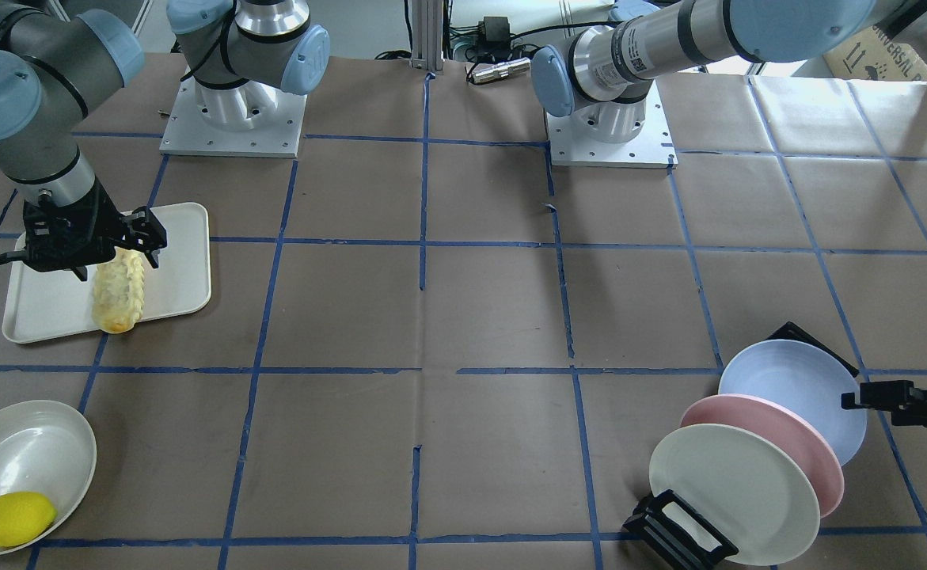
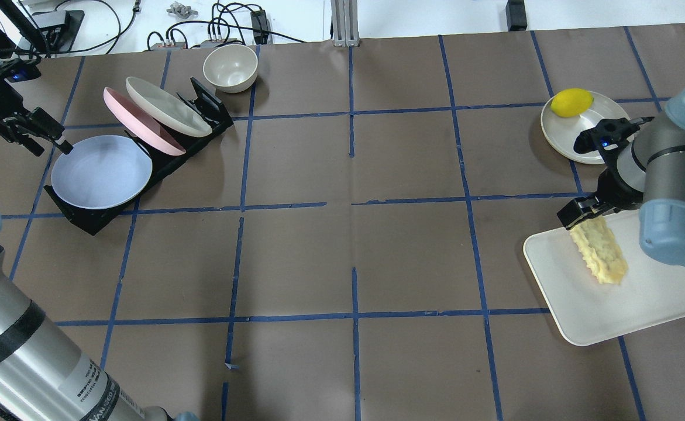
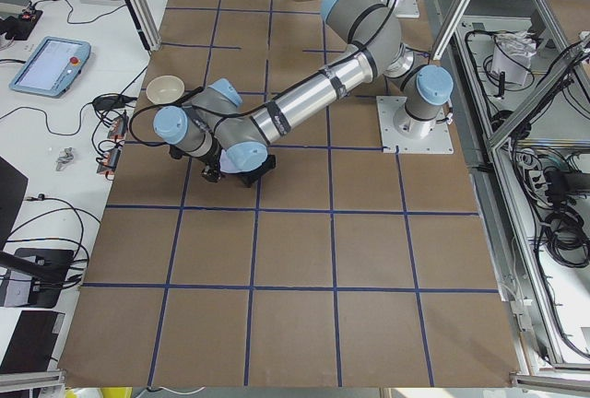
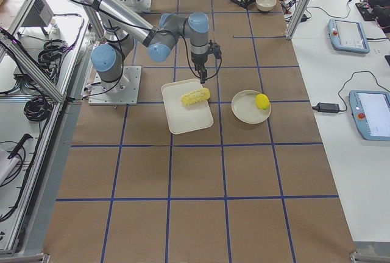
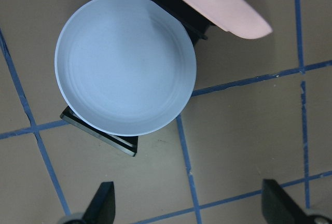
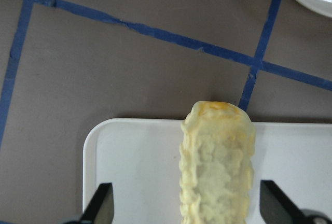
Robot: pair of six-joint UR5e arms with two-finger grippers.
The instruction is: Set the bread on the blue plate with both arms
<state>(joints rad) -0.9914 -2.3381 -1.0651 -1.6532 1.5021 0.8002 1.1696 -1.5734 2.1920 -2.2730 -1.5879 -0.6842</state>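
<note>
**Bread (image 6: pixel 218 167) Sat Between Open Fingers**

Bread filled the right wrist view, long and bumpy, lying on a white tray (image 6: pixel 135 172). Its brown end reached the tray's far edge. The right claw (image 6: pixel 188 207) hung over it, spread wide. One finger was on each side of the loaf, and nothing was squeezed yet. I think the fingers were that far apart so the loaf could fit between them before they closed.

Far across the worktop (image 1: pixel 463 317), the blue plate (image 5: pixel 124 63) leaned in the end slot of a black rack (image 5: pixel 116 142). A pink plate (image 5: pixel 207 1) leaned next to it, and a white plate (image 2: pixel 167 108) next to that. The rack probably held them tilted so each rim was easy to reach. The left claw (image 5: pixel 189 208) hovered just beside the blue plate, over bare worktop. It was open too and held nothing. It looked ready to take the plate's rim.

So the bread was not on the blue plate. The two were well apart, at opposite ends of the worktop. Each claw had its own job, one for the bread and one for the plate. The task seemed to be only starting.
</note>
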